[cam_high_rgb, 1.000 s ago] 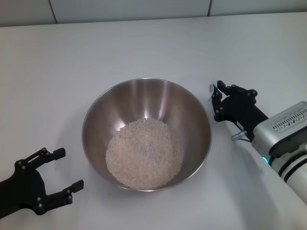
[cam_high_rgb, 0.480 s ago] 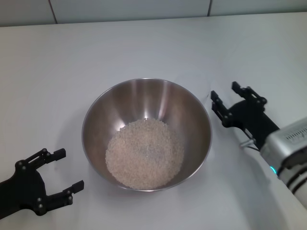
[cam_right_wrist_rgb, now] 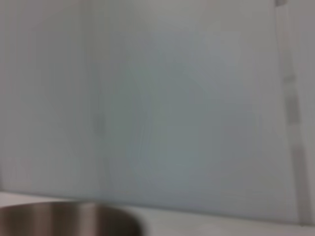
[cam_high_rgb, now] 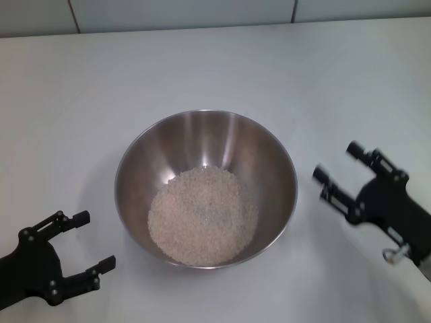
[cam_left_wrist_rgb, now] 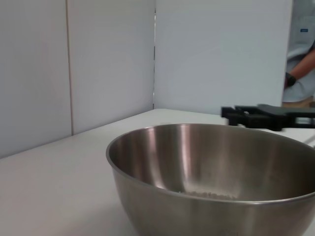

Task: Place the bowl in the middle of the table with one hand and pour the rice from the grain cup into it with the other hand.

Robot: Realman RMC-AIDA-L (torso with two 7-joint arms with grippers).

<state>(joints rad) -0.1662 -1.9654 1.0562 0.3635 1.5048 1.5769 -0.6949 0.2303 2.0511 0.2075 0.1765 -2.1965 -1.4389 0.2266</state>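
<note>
The steel bowl (cam_high_rgb: 205, 188) stands in the middle of the white table (cam_high_rgb: 202, 67) with a mound of rice (cam_high_rgb: 202, 215) in its bottom. It also shows in the left wrist view (cam_left_wrist_rgb: 211, 182) and its rim in the right wrist view (cam_right_wrist_rgb: 64, 216). My left gripper (cam_high_rgb: 86, 241) is open and empty at the table's near left, apart from the bowl. My right gripper (cam_high_rgb: 335, 163) is open and empty to the right of the bowl; it also shows in the left wrist view (cam_left_wrist_rgb: 266, 115) beyond the bowl. The grain cup stands on the table just right of the bowl's far right rim, hard to see.
A wall of pale panels (cam_high_rgb: 182, 13) runs along the table's far edge. A person (cam_left_wrist_rgb: 300, 69) stands beyond the table in the left wrist view.
My right gripper has drawn back from the bowl's right rim, toward the near right. The left gripper has barely moved. The bowl and rice stay put.
</note>
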